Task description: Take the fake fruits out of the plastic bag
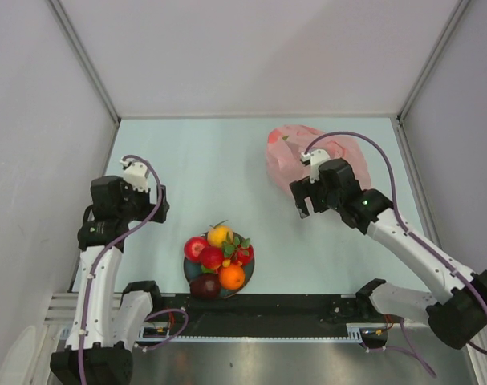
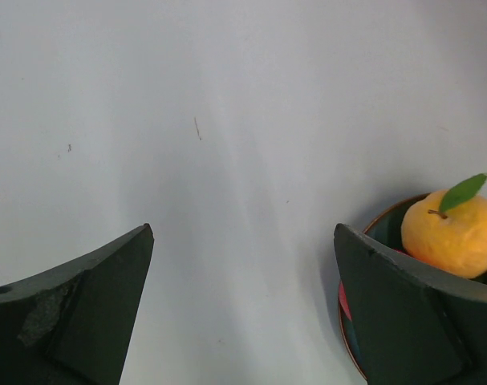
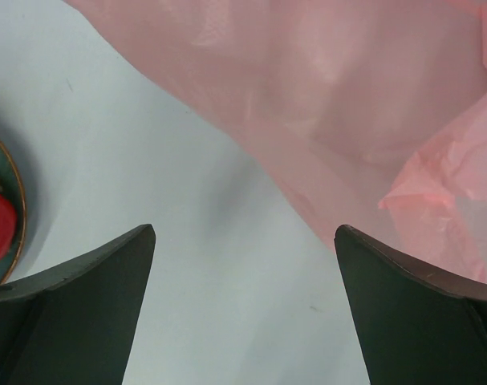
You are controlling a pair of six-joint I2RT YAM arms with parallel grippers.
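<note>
While both pairs of fingers stand wide apart with nothing between them, the small glossy plastic fake fruits (image 1: 217, 261) lie heaped on the dark round plate (image 1: 251, 269), just outside the right finger of the left gripper (image 2: 243, 241). The thin translucent pink plastic bag (image 3: 323, 104) lies ahead of the fingers of the right gripper (image 3: 243, 241), reaching past the right one. Emptying is not yet done, as a red fruit with a green leaf still shows inside the bag. The next move calls for checking the bag's mouth.
</note>
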